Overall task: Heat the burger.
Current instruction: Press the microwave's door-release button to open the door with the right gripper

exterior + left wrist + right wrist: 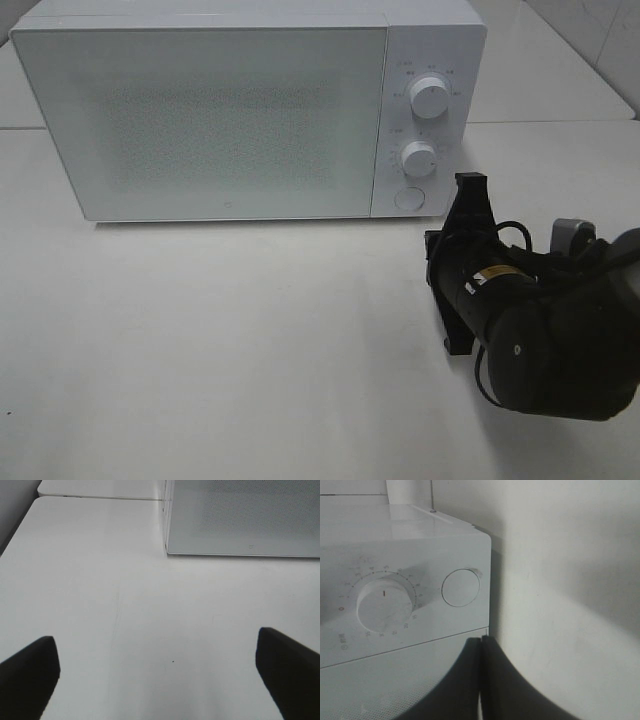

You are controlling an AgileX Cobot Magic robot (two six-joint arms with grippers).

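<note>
Got loads of bare table [220,340] in front of the closed microwave [200,110]. Seeing the right gripper [470,185] pressed together just off the corner by the round button [461,587], arm cut off at the overhead frame's edge. Only catching the left gripper [155,639] on its own wrist cam, spread wide above the table. Can't tell where the burger is, can't see through the frosted door.

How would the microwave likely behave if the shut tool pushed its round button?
The microwave probably stays put: a broad, flat-based box on the table. Its round button looks smooth, so the shut right tool might slip off.
</note>
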